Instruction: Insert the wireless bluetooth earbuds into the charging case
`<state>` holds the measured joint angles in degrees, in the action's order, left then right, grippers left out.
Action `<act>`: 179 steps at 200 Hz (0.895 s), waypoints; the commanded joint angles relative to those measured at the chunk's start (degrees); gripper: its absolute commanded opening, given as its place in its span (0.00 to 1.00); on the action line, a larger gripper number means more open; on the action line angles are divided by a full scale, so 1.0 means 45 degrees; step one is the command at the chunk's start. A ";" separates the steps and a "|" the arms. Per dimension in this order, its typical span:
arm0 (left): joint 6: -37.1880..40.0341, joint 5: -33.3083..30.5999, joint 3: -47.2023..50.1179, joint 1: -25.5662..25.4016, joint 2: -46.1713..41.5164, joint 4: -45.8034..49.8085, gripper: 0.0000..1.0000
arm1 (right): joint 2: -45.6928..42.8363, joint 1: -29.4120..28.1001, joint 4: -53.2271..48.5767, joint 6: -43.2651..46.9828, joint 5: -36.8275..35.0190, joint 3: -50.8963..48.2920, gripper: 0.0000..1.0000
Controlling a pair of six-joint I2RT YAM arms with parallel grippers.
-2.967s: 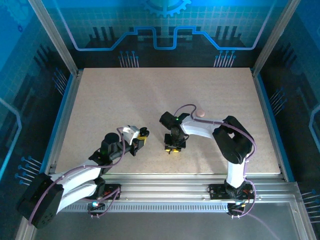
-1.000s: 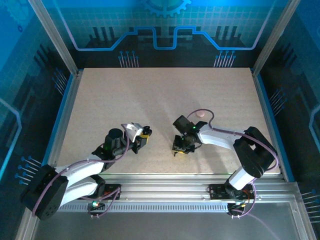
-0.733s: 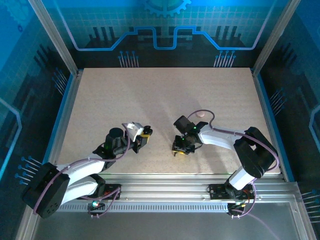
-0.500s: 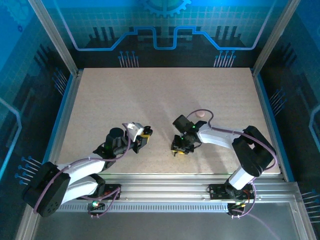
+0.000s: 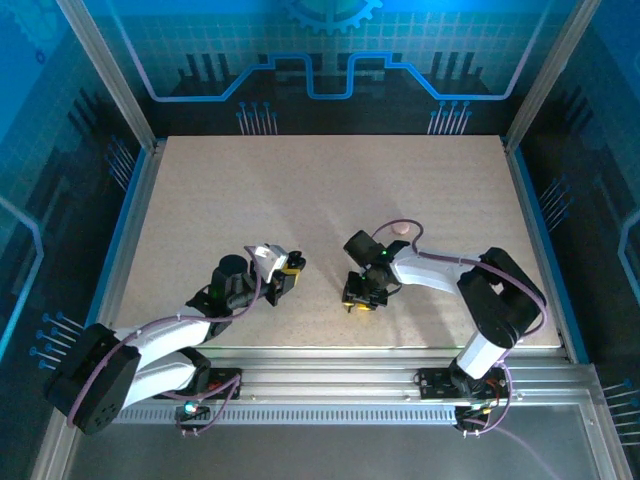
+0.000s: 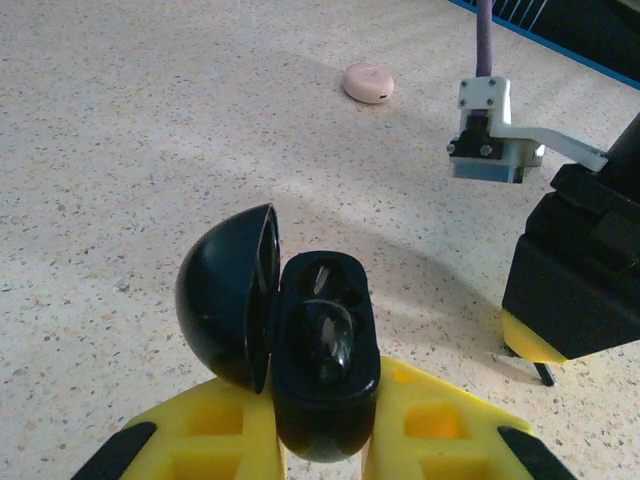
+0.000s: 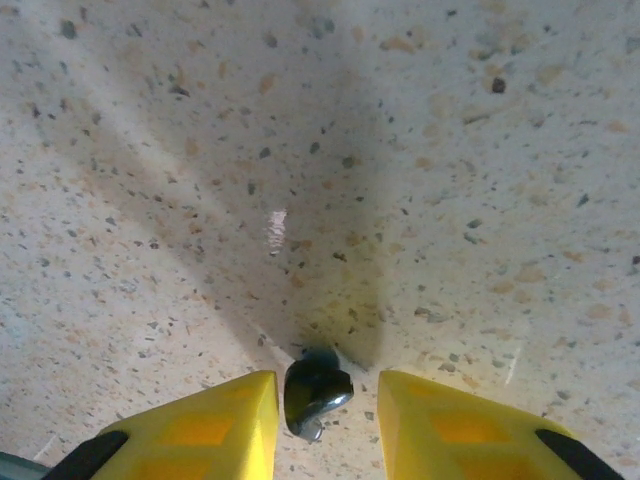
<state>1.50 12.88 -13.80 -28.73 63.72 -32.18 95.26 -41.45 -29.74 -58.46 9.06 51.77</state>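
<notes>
Speckled bench (image 7: 450,150), left jaws clamped on a round black case (image 6: 325,365), domed lid (image 6: 228,298) open. Right jaws narrowly parted around a tiny glossy earbud (image 7: 315,388); grip unclear.

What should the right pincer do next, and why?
Probably close on the earbud: it lies on the table between the right pincer's fingers, a gap showing at each side, while the left pincer holds the open charging case.

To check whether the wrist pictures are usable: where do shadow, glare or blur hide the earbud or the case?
Right wrist: a broad dark shadow runs down to the earbud, which is slightly soft; left wrist: the open charging case is sharp, with glare on its glossy inside.
</notes>
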 commanded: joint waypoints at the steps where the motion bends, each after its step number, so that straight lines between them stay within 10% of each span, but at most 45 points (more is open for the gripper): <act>1: 0.0100 0.0234 -0.0353 -0.0119 -0.0029 -0.0192 0.07 | 0.0331 0.0026 -0.0076 0.0099 0.0109 0.0098 0.32; 179: 0.0271 0.0348 -0.0728 -0.0269 0.0630 -0.0405 0.06 | -0.1420 -0.0008 0.1138 0.0308 -0.1072 -0.0826 0.22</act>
<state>1.56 12.88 -14.41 -29.02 64.69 -32.23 92.77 -41.45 -27.46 -58.26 7.49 49.06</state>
